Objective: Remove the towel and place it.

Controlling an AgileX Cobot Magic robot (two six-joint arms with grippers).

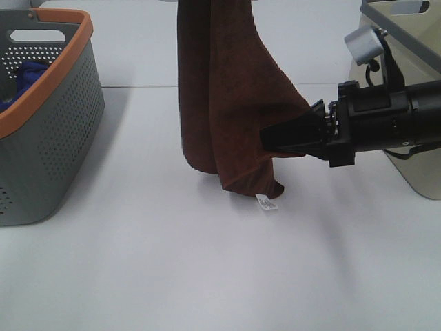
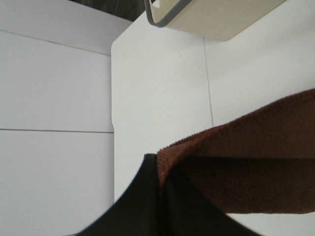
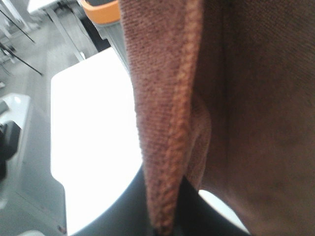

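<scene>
The towel [image 1: 220, 89] is hung from left fingers [image 2: 142, 206] clamped on its upper edge, and its side hem is pinched by right fingers [image 1: 291, 135] (likely for spreading).

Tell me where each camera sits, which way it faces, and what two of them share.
Exterior high: mounted above, facing down at the white table, the hanging towel and the grey basket; the right gripper shows.
Left wrist: on the left arm, facing past the left gripper, shut on the towel's edge, toward the beige basket.
Right wrist: on the right arm, facing along the towel's hem; its gripper's dark fingers show.
Shared: all three see the towel.
</scene>
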